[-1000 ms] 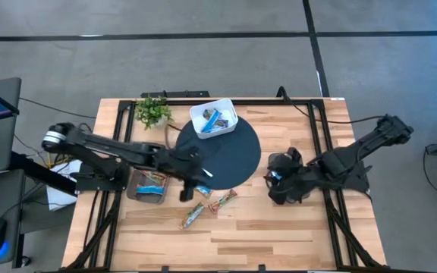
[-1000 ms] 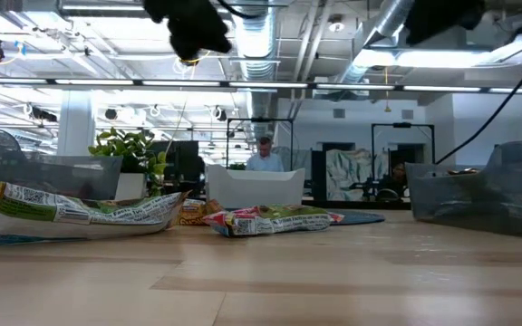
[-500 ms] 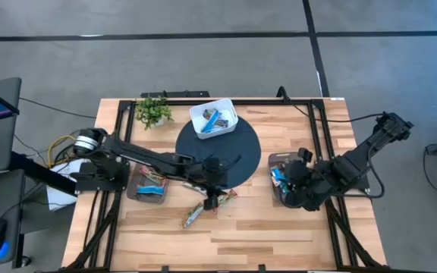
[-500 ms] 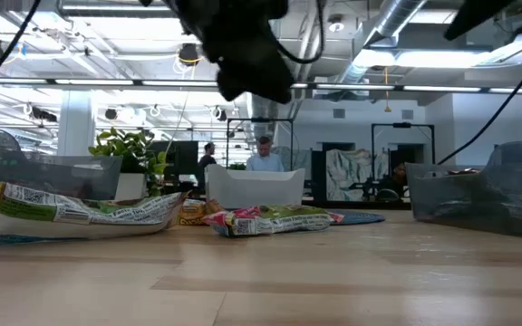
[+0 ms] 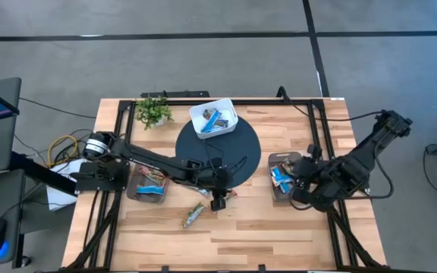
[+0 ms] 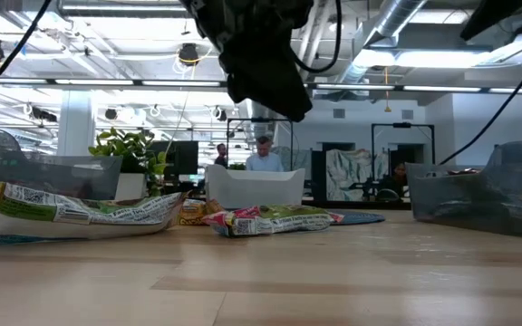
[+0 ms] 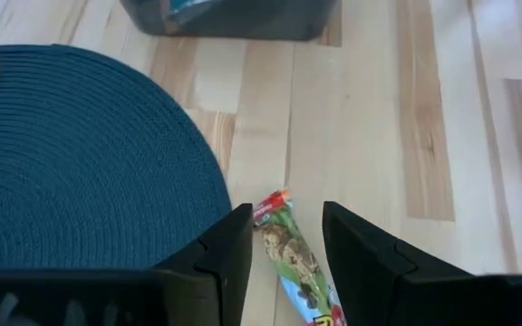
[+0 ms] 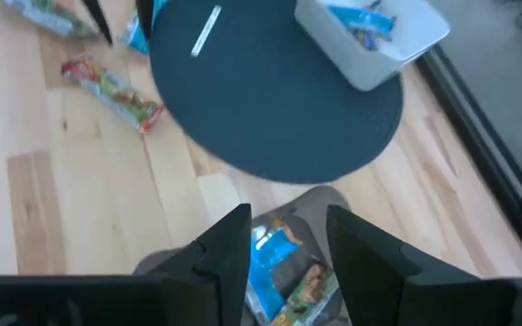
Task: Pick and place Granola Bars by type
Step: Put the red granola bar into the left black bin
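My left gripper (image 5: 218,200) (image 7: 284,228) is open and hovers over a tan, red and green granola bar (image 5: 227,196) (image 7: 294,257) lying flat on the wood beside the dark mat. Its fingers stand on either side of the bar's red end without touching it. In the low view the gripper (image 6: 263,56) hangs well above this bar (image 6: 275,219). A second tan bar (image 5: 193,215) (image 6: 72,208) lies nearer the near edge. My right gripper (image 5: 297,187) (image 8: 284,237) is open and empty over the right bin (image 5: 281,161), which holds blue and tan bars (image 8: 275,261).
A white box (image 5: 213,119) with blue bars sits on the round dark mat (image 5: 237,148), with a thin white stick (image 8: 205,32) on the mat. A clear bin (image 5: 147,185) with bars stands at the left and a small plant (image 5: 152,111) at the far left corner. There is bare wood along the near edge.
My left gripper has swung from beside the left bin toward the table's right and near edge, and now stands over the tan bar by the mat. My right gripper has drawn back a little toward the right edge over its bin. The bars have not moved.
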Tool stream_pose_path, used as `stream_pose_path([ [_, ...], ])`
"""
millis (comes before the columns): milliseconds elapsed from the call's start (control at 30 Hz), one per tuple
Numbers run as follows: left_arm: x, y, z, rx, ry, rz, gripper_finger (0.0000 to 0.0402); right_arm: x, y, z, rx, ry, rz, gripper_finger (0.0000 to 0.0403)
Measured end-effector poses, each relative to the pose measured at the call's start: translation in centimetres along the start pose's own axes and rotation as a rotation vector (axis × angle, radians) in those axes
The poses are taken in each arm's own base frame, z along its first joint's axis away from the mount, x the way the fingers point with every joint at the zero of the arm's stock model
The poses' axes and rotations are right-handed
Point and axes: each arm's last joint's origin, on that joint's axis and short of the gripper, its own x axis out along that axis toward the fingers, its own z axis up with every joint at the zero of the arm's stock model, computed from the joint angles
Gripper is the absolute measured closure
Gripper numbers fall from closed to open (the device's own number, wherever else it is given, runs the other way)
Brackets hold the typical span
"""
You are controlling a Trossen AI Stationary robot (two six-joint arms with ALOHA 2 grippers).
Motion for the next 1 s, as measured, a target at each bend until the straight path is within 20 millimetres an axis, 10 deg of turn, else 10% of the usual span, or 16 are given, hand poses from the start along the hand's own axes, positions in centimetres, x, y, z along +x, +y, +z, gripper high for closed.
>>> stream_pose_path([
  [600,2.9,-1.0,-2.4,0.06,0.137,-0.005,0.0268,-0.7,-1.1,0.0,0.014,-0.073,-0.033,0.0268],
  [1000,4.2,-1.2,-3.3,0.05,0.198,-0.06,0.0182,-0.7,-1.1,0.0,0.016,-0.078,-0.035,0.0269],
])
